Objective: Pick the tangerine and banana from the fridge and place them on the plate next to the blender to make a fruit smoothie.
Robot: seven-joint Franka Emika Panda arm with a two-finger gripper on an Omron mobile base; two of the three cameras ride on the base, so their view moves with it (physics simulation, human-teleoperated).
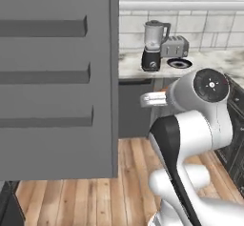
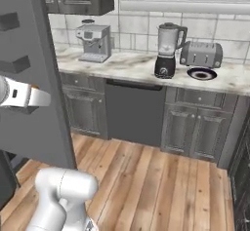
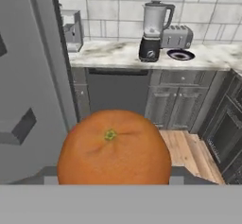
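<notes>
A smooth, matt orange tangerine with faint dimples. The fridge door is plain matt grey. The blender has a clear, glassy jar on a glossy black base, beside a brushed-metal toaster. The surface looks like polished marble, perhaps stone. The floor is wood plank.

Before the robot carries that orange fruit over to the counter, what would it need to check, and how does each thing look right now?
1. Fruit in hand: the tangerine sits right in front of the hand camera, seemingly held. Ok, though the fingers themselves are hidden.
2. Plate free to receive it: the plate lies on the counter with nothing on it. Ok.
3. Plate's spot: it sits beside the blender, in front of the toaster. Ok.
4. Clearance from the fridge: its open door stands close beside the arm. Cannot tell if a swing clears it.
5. Banana: cannot tell where it is.
6. Floor path toward the counter: bare wood. Ok.
</notes>
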